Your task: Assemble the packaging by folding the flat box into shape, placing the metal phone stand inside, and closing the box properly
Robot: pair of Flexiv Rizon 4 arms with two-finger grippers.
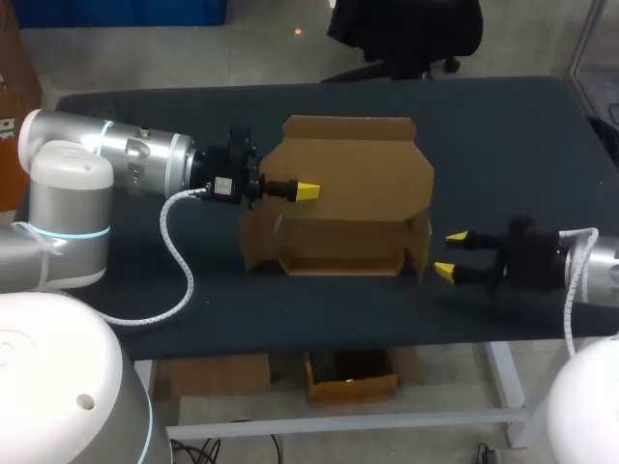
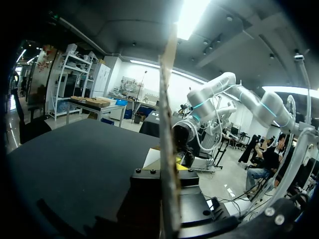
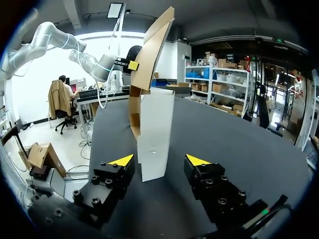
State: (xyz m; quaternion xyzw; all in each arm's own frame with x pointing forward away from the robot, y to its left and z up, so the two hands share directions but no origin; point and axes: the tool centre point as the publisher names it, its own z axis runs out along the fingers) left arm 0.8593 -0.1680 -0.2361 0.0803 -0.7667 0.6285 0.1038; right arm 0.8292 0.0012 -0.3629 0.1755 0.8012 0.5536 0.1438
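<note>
Roughly at the middle of the dark, matte surface sits the brown cardboard box, only half folded. It forms a shallow tray with low walls, the near wall cut lower along its middle. The material is plain kraft board with raw, fibrous cut edges. Its broad lid panel rises tilted from the far side of the tray. The panel has angled corners and a narrow strip with small notches along its free edge. At the tray's right end a side flap stands upright, and the face it turns to the right looks paler than the rest of the board.

The left gripper, black-bodied with bright yellow tips, comes in from the left and is clenched on the left part of the lid panel. In the left wrist view the board runs edge-on straight between its fingers, thin and slightly ragged. The right gripper is released, its fingers spread wide, low over the surface just right of the box. In the right wrist view the upright side flap stands just ahead of the gap between the yellow tips and touches neither.
</note>
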